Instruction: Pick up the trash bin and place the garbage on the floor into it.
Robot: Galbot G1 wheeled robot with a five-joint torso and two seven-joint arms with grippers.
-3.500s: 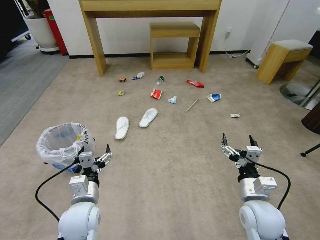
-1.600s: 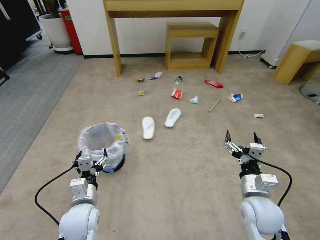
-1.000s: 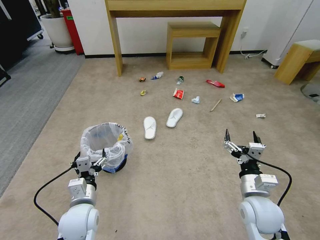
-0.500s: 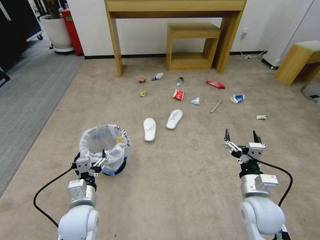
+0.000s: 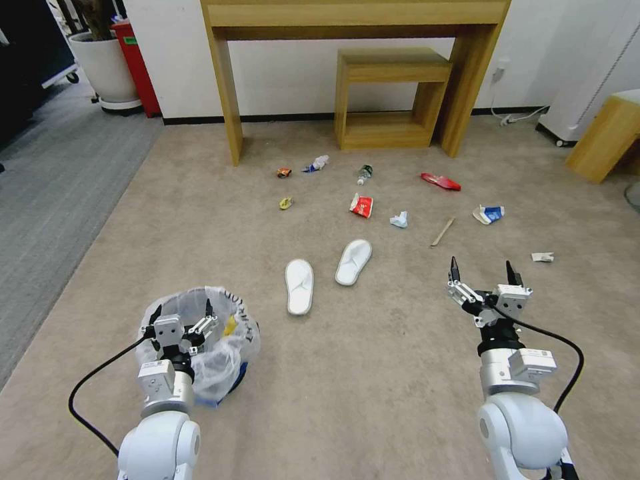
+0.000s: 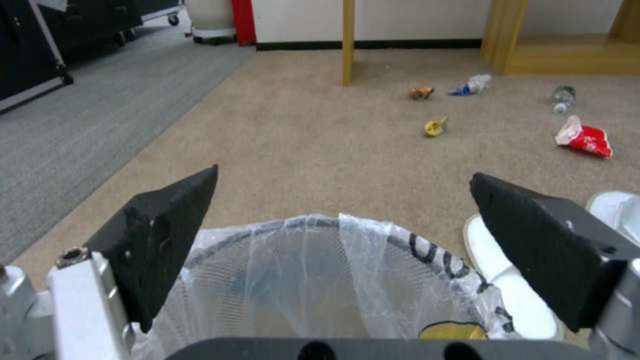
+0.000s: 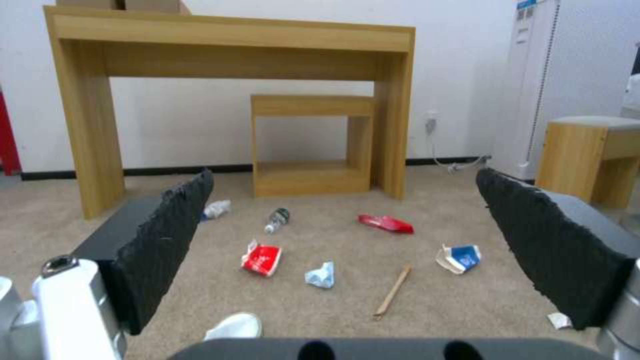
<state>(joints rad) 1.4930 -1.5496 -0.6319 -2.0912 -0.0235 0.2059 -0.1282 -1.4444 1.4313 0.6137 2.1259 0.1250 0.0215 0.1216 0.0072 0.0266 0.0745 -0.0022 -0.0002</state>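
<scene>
The trash bin (image 5: 220, 347) stood on the beige carpet floor (image 5: 360, 373) at about eight o'clock in the head view, lined with a crinkly white bag bearing black writing on its rim. The left pincer (image 5: 179, 313) hung over the bin's opening, released, its black fingers (image 6: 167, 235) spread wide to either side of the bag's rim and gripping nothing. The right pincer (image 5: 480, 273) was held out at four o'clock above bare carpet, likewise released.

The garbage lay beyond, toward twelve o'clock: two white slippers (image 5: 299, 285) side by side just past the bin, then a red wrapper (image 5: 361, 205), a crumpled tissue (image 5: 399, 219), a wooden stick (image 5: 442, 231), a blue-white carton (image 5: 489, 214), a small bottle (image 5: 364, 173), and a yellow scrap (image 5: 285, 203). A wooden desk (image 5: 353, 13) stood against the wall.
</scene>
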